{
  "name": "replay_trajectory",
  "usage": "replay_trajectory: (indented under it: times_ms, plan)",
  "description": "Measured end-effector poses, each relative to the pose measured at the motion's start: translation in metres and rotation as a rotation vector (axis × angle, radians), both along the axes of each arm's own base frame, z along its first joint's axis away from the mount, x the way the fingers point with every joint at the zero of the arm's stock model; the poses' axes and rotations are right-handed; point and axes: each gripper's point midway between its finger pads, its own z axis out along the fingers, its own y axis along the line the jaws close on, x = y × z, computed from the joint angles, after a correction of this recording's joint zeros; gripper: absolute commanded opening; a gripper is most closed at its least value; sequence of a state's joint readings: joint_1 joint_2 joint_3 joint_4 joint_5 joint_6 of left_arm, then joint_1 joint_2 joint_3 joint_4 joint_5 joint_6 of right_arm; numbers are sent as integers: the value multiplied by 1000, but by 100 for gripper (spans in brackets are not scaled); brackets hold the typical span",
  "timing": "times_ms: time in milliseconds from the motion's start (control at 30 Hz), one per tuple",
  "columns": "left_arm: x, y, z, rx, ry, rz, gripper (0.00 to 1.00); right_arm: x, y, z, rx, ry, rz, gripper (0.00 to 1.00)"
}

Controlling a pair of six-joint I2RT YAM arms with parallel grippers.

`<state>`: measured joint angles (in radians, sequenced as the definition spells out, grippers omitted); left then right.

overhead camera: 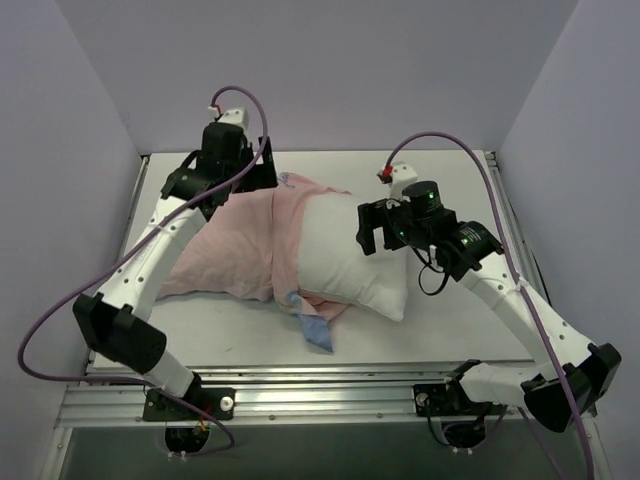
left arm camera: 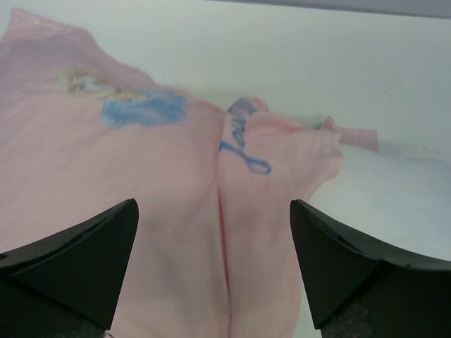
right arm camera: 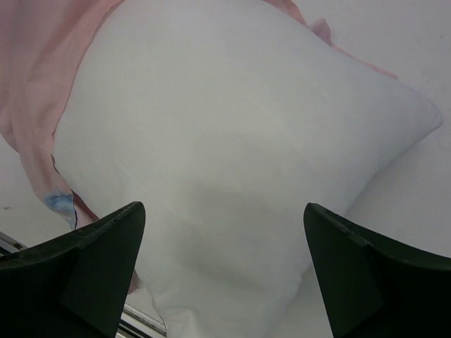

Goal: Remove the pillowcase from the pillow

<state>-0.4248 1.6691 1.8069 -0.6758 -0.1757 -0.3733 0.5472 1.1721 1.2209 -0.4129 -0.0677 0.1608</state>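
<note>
pillow (overhead camera: 360, 255): left half hidden inside the pillowcase (overhead camera: 225, 255); lower end cut off in the right wrist view.
print (left arm camera: 141, 109): blue and yellow patches and clear blue strokes on the pink, unreadable.
left gripper (left arm camera: 211, 208): tips show beside its own wrist from above; fingers cut at the bottom edge.
right gripper (right arm camera: 224, 208): fingers cut likewise.
</note>
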Motion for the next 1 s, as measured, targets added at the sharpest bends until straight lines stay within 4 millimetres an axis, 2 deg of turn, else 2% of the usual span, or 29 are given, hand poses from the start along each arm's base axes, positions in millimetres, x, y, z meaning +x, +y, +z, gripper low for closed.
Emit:
replay_trajectory:
  times_ms: [100,200,300,400,500,633,700,800,867,1000]
  plan:
    - [-37,22,-19,-9,58,49,97,4,17,-9,-42,3,65,92]
    - [-62,40,-66,3,176,96,97,6,35,-28,-79,27,133,93]
    - [-68,51,-117,22,292,129,97,6,48,-49,-92,56,174,93]
    - [-58,49,-148,23,349,121,97,2,55,-72,-107,88,197,93]
    - [-34,38,-151,21,332,89,97,-2,63,-85,-130,99,215,93]
    - [14,24,-131,16,227,40,97,-12,79,-91,-167,87,248,94]
    - [28,19,-121,8,177,20,97,-17,88,-92,-185,77,264,95]
    - [34,14,-110,-3,131,-8,97,-18,97,-85,-211,52,260,96]
    - [31,12,-105,-11,122,-24,97,-14,100,-76,-225,28,245,99]
    - [8,17,-103,-18,127,-37,97,5,103,-50,-233,-40,176,100]
